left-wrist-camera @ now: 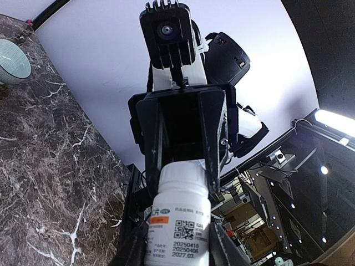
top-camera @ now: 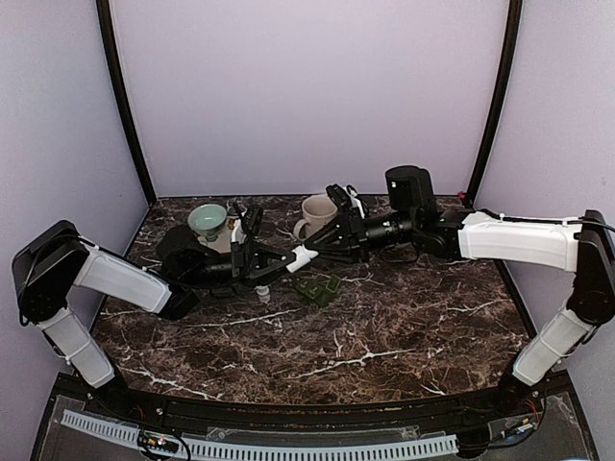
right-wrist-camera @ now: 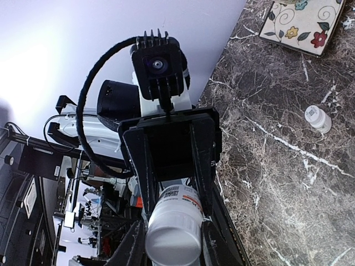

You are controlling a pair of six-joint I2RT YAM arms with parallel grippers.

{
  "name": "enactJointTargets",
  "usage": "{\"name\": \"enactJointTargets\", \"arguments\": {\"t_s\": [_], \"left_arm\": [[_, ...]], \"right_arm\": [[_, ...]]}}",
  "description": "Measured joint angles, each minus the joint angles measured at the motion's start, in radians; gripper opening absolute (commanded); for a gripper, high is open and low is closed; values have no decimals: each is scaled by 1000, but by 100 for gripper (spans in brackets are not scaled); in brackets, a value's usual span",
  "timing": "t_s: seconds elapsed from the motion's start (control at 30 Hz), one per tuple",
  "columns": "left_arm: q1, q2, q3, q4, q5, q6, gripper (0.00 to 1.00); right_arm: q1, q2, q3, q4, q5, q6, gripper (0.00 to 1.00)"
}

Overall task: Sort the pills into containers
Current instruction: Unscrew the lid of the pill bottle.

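Left fingers (left-wrist-camera: 135, 250) clamp the pill bottle (left-wrist-camera: 178, 216) by its labelled body, held above the table (top-camera: 384, 336). Right gripper (top-camera: 325, 250) pinches the cap (right-wrist-camera: 173, 238). Best twist squarely, bottle level, spilling nothing, mug (top-camera: 315, 213) waiting behind.

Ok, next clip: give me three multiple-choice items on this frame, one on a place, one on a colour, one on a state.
1. Where is the mug?
A. At the near edge
B. Right of the bowl, at the back
C. In a gripper

2. What colour is the bowl?
A. Red
B. Teal
C. Black

3. How is the big bottle?
A. Standing beside the mug
B. Lying in the bowl
C. Held in the air between the left gripper and the right gripper

Answers: 1 B, the top view shows it beside the bowl near the back wall; 2 B, its glaze is teal; 3 C, both wrist views show fingers on either side of it.
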Motion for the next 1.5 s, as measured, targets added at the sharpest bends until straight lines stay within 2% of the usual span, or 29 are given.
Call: {"name": "enactJointTargets", "arguments": {"t_s": [0.27, 0.8, 1.1, 1.5], "left_arm": [[19, 14, 25, 1, 53, -8, 25], [37, 24, 137, -55, 232, -104, 19], [42, 25, 164, -99, 335, -139, 17], [45, 25, 170, -72, 383, -211, 17]], "right_arm": [[0, 0, 32, -60, -3, -78, 0], [2, -44, 89, -209, -5, -537, 0], [64, -98, 99, -327, 123, -764, 0], [92, -125, 89, -328, 187, -846, 2]]}}
